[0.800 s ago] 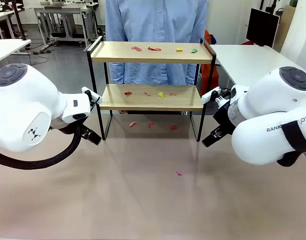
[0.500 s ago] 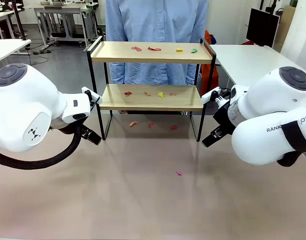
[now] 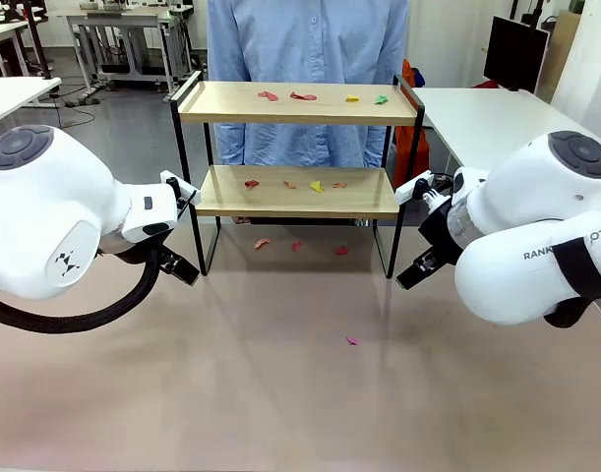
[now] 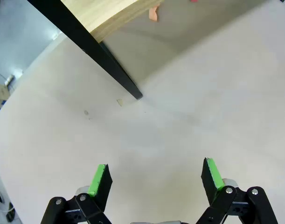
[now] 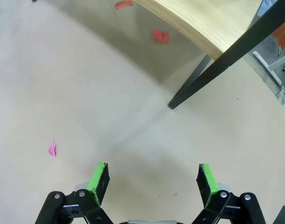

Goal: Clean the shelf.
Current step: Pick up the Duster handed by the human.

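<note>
Stillness is observed over the last second: left tool [image 4: 155,170] and right tool [image 5: 153,170] are held spread and empty either side of the shelf [image 3: 231,98], stood on the worktop [image 3: 280,393]; scraps [image 3: 302,96] are left uncleared.

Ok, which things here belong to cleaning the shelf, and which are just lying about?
Job: shelf; top-board scraps; lower-board scraps; left gripper and right gripper, jaws open.
Lying about: scraps under the shelf on the table; pink scrap nearer the robot; monitor.
</note>
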`<state>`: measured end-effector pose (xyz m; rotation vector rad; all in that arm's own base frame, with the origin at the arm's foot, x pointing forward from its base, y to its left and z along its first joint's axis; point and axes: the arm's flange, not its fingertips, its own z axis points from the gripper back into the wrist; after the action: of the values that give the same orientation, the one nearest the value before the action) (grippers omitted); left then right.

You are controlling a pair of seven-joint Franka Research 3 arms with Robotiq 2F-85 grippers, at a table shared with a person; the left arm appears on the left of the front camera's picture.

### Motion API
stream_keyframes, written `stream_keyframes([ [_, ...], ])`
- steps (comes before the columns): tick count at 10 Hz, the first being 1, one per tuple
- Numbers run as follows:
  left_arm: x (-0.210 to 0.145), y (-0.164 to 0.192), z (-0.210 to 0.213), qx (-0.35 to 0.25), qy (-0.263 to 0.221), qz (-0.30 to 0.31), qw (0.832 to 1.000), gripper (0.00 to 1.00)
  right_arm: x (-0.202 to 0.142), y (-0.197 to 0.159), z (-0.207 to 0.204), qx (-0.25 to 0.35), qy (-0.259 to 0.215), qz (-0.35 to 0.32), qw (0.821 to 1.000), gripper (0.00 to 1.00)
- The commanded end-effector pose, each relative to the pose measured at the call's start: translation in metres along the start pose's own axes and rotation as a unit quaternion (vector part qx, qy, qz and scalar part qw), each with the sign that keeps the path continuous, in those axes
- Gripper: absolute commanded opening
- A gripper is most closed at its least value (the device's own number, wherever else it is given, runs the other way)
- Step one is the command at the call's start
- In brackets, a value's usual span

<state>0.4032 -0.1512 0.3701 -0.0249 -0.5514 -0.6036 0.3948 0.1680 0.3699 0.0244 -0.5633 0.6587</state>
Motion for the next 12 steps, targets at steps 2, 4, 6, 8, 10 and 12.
stream_keyframes([
  [2,0.0,0.0,0.0,0.0,0.0,0.0,1.0,1.0,0.0,0.0,0.0,0.0,0.0,0.0,1.0,1.0],
  [4,0.023,0.034,0.043,-0.022,-0.024,0.001,0.999,1.0,0.025,-0.045,0.044,0.029,-0.02,-0.001,0.999,1.0],
  [6,0.036,0.074,0.079,-0.077,-0.031,-0.029,0.996,1.0,0.029,-0.092,0.079,0.08,-0.04,-0.003,0.996,1.0],
  [8,0.035,0.115,0.092,-0.166,-0.07,-0.11,0.978,1.0,0.017,-0.142,0.094,0.132,-0.078,0.046,0.987,1.0],
  [10,0.021,0.165,0.084,-0.26,-0.155,-0.185,0.935,1.0,0.002,-0.186,0.089,0.182,-0.119,0.123,0.968,1.0],
  [12,0.007,0.206,0.064,-0.291,-0.225,-0.185,0.911,1.0,-0.008,-0.214,0.077,0.212,-0.148,0.153,0.954,1.0],
])
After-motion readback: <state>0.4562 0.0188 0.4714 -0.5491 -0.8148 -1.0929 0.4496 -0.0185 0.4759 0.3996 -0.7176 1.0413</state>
